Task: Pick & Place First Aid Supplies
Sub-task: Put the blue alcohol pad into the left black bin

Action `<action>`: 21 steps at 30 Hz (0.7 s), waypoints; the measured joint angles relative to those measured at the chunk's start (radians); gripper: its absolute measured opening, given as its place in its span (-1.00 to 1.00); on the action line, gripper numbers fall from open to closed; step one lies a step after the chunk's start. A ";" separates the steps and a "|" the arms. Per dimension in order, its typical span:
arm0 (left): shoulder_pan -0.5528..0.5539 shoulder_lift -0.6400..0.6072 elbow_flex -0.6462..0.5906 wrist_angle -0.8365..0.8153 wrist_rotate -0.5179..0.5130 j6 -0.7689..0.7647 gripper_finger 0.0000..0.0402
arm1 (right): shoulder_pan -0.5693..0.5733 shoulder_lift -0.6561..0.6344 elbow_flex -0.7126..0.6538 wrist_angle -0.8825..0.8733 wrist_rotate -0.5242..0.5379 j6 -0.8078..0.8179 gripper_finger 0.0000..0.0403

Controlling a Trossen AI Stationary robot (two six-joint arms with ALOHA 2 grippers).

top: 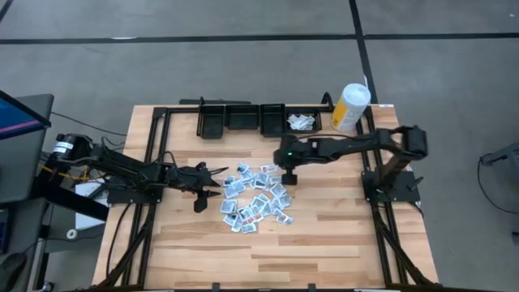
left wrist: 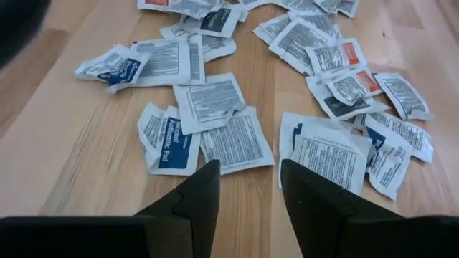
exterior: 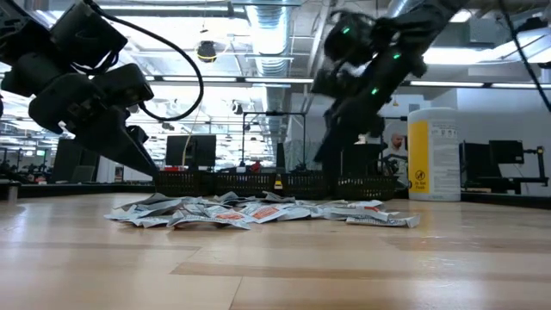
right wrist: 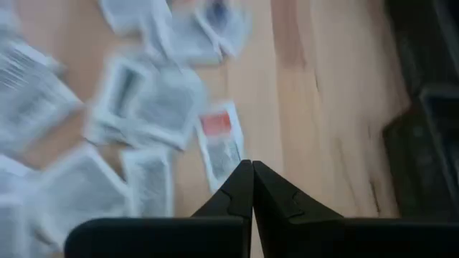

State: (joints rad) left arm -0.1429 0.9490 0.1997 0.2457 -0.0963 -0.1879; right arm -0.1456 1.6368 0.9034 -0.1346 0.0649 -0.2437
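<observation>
Packets [top: 258,197] heaped loose mid-bench [top: 324,243], all on the near side of the black bin row [top: 243,119] — scattered flat, overlapping, likely dumped there as the pick source. A few more packets already sit in the end compartment [top: 302,122] of the bin row, next to the white-and-yellow canister [top: 351,106]; probably the drop target, judging by that.

Left end effector [left wrist: 247,188] low at the pile's edge farthest from the canister, fingers apart, nothing between them; lined up on the nearest white packets [left wrist: 237,140], looks staged for a pick.

Right end effector [right wrist: 252,188] over the pile's edge nearest the bin row, fingers pressed together, nothing held — tips just short of a red-marked packet [right wrist: 224,147]. No packet visibly clamped in any view.

Readable print: "Antiseptic Pad" or similar on a blue-banded packet [left wrist: 173,140] — not fully sure of the wording. Others carry dense grey text blocks, too fine to read; some with orange-red patches. Canister label illegible beyond a yellow panel.
</observation>
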 joint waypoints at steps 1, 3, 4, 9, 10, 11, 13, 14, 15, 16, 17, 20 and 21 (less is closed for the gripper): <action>0.000 -0.004 0.000 -0.004 0.000 0.000 -0.26 | 0.000 -0.032 -0.027 0.017 -0.030 -0.007 -1.00; 0.000 -0.005 0.000 -0.001 0.000 0.000 -0.26 | 0.004 -0.088 -0.083 0.065 -0.111 -0.033 -1.00; 0.000 -0.008 0.000 -0.004 0.000 0.000 -0.26 | 0.007 -0.116 -0.112 0.084 -0.163 -0.050 -1.00; 0.000 -0.008 0.000 -0.002 0.000 0.000 -0.26 | 0.016 -0.242 -0.256 0.140 -0.420 -0.123 -1.00; 0.000 -0.008 0.000 -0.002 0.000 0.000 -0.26 | 0.015 -0.265 -0.285 0.150 -0.452 -0.128 -1.00; 0.000 -0.008 0.000 -0.002 0.000 0.000 -0.26 | 0.015 -0.288 -0.313 0.164 -0.477 -0.130 -1.00; 0.000 -0.008 0.000 0.000 0.000 0.000 -0.26 | 0.011 -0.329 -0.364 0.206 -0.501 -0.130 -1.00; 0.000 -0.008 0.000 0.000 0.000 0.000 -0.26 | 0.007 -0.347 -0.386 0.214 -0.505 -0.130 -1.00; 0.000 -0.008 0.000 0.001 -0.001 0.000 -0.26 | 0.004 -0.358 -0.404 0.228 -0.506 -0.127 -1.00; 0.000 -0.008 0.000 0.003 -0.007 0.000 -0.26 | -0.003 -0.367 -0.420 0.245 -0.505 -0.117 -1.00; 0.000 -0.008 0.000 0.004 -0.012 0.000 -0.26 | -0.010 -0.375 -0.432 0.258 -0.503 -0.104 -1.00; 0.000 -0.008 0.000 0.012 -0.031 0.000 -0.26 | -0.035 -0.379 -0.443 0.262 -0.482 -0.067 -1.00; 0.000 -0.008 0.000 0.014 -0.034 -0.001 -0.26 | -0.043 -0.375 -0.443 0.263 -0.483 -0.058 -1.00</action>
State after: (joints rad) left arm -0.1426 0.9409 0.1993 0.2594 -0.1301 -0.1885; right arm -0.1884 1.2614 0.4606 0.1284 -0.4178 -0.3021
